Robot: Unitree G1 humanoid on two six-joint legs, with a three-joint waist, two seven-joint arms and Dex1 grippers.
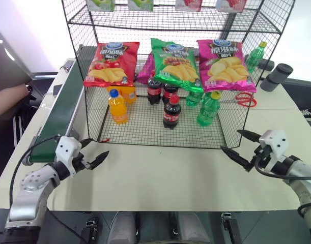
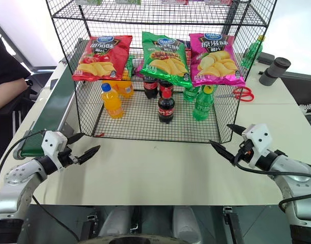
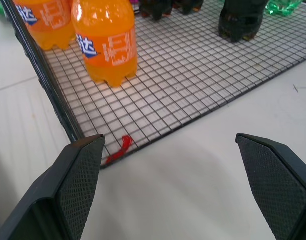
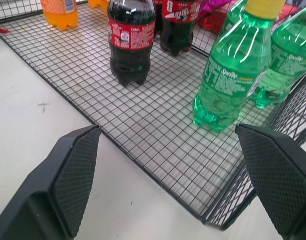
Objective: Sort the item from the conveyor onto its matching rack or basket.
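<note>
Both grippers gape empty — left gripper (image 1: 92,154), right gripper (image 1: 238,146); crisp bags (image 1: 171,62) half-hide rear cola bottles (image 1: 161,91).

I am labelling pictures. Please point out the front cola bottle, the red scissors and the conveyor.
front cola bottle (image 1: 171,113), left eye view, red label.
red scissors (image 1: 245,99), left eye view, handles.
conveyor (image 1: 61,116), left eye view, green belt.

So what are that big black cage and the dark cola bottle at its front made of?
The cage looks like thin metal wire with a black coating: fine, straight, welded-looking grid. The cola bottle seems to be clear glossy plastic, since the dark drink shows through, with a shiny printed red label and red cap.
</note>
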